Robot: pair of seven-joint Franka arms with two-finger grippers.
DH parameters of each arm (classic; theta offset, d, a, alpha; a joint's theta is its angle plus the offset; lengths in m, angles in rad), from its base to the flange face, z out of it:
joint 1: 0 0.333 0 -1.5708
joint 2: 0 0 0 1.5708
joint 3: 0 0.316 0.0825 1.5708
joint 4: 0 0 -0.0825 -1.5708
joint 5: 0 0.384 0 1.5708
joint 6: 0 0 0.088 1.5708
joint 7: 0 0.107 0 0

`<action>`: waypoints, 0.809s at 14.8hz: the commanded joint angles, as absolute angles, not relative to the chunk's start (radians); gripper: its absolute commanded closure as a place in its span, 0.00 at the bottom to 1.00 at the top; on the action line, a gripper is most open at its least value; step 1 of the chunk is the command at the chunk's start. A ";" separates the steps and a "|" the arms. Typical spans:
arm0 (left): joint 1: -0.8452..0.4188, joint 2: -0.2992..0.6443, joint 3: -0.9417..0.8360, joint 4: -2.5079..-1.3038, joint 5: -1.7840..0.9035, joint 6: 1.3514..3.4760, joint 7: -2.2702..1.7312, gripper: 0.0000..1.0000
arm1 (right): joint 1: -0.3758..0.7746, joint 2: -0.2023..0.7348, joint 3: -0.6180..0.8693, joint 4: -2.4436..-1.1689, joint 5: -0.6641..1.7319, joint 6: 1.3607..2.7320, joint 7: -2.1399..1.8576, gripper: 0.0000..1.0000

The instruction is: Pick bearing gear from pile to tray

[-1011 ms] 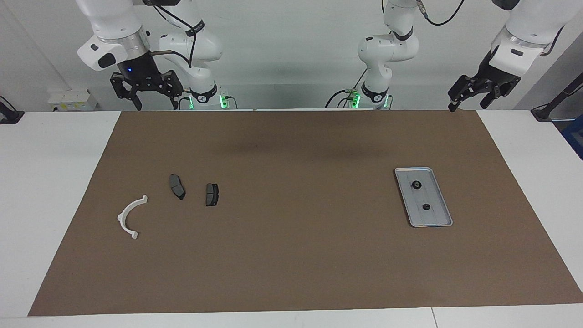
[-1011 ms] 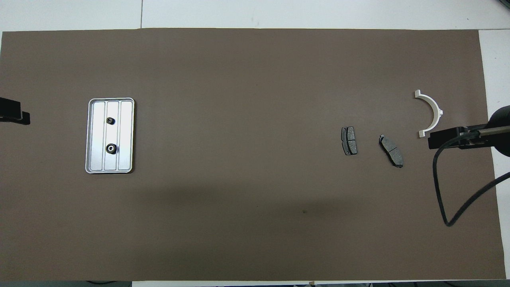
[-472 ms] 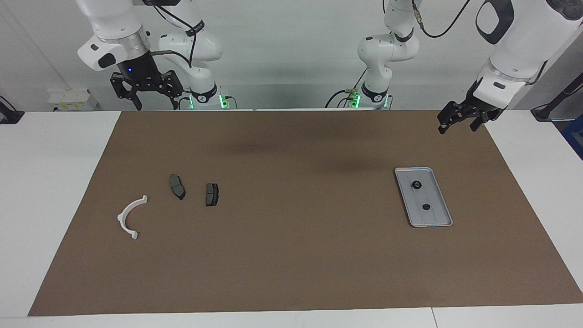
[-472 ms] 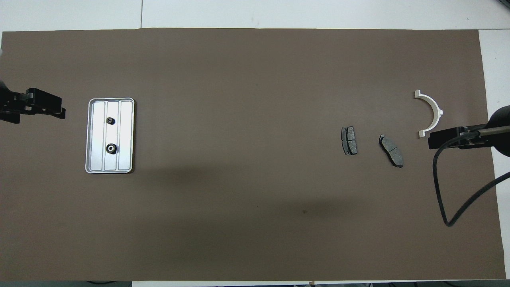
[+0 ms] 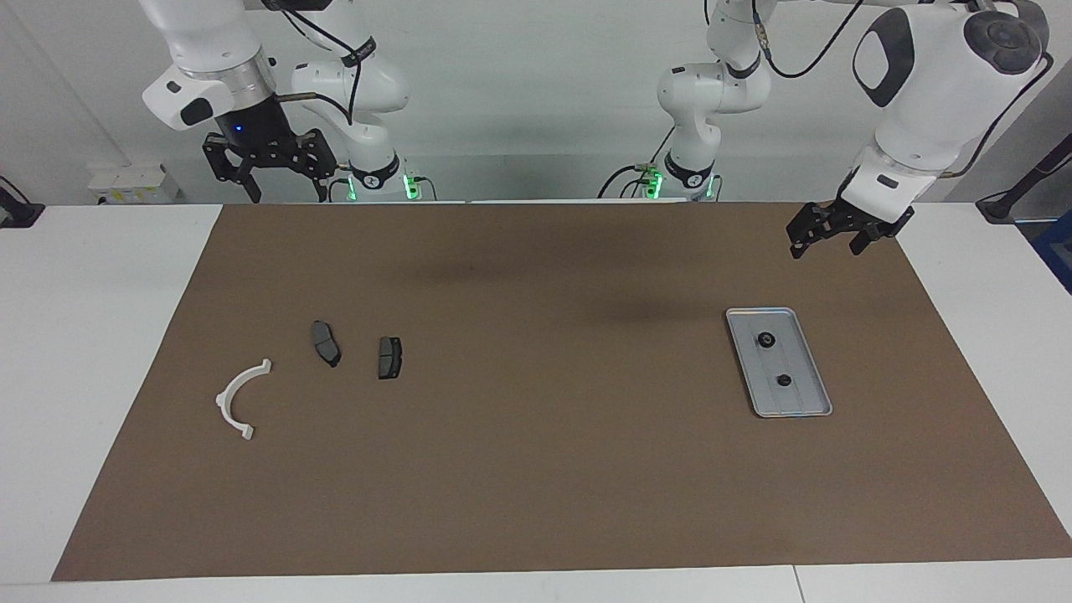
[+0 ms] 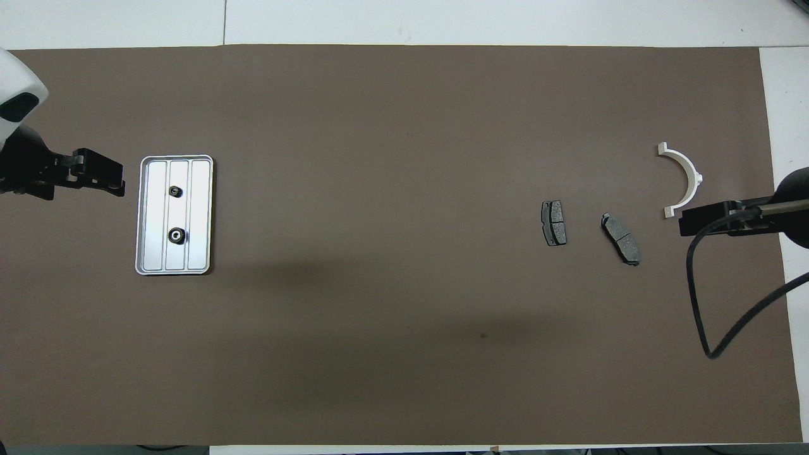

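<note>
The silver tray point(image 5: 797, 402) lies toward the left arm's end of the table, also in the overhead view point(image 6: 201, 218). Two small black round pieces point(image 5: 765, 339) point(image 5: 785, 380) sit in it. The pile lies toward the right arm's end: a white half-ring bracket point(image 5: 237, 400) point(image 6: 687, 177) and two dark brake pads point(image 5: 326, 342) point(image 5: 389, 358). My left gripper point(image 5: 826, 242) is open and empty in the air, over the mat beside the tray point(image 6: 111, 180). My right gripper point(image 5: 287, 189) is open and empty, raised over the mat's edge near its base point(image 6: 687, 225).
A brown mat point(image 5: 536, 469) covers most of the white table. A black cable point(image 6: 701, 316) hangs from the right arm over the mat's corner. The brake pads also show in the overhead view point(image 6: 554, 222) point(image 6: 620, 238).
My left gripper has come in from the table's end toward the tray and dropped lower. The right arm has not moved. The parts lie as before.
</note>
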State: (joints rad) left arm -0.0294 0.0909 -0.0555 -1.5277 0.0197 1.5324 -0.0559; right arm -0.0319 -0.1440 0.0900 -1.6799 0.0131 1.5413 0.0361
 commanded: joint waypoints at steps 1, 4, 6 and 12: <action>-0.038 0.054 -0.048 -1.569 0.034 1.543 -0.038 0.00 | -0.048 -0.150 0.097 -1.694 0.034 1.555 0.048 0.00; -0.038 0.054 -0.048 -1.569 0.023 1.571 -0.049 0.00 | -0.048 -0.150 0.097 -1.694 0.034 1.555 0.048 0.00; -0.038 0.054 -0.046 -1.569 0.003 1.578 -0.051 0.00 | -0.048 -0.150 0.097 -1.694 0.034 1.555 0.048 0.00; -0.037 0.054 -0.046 -1.572 -0.032 1.609 -0.060 0.00 | -0.048 -0.150 0.097 -1.694 0.034 1.555 0.048 0.00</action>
State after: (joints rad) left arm -0.0304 0.0843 -0.0547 -1.5317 -0.0176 1.5750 -0.0560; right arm -0.0319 -0.1440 0.0900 -1.6799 0.0131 1.5413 0.0361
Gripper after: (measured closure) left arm 0.000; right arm 0.000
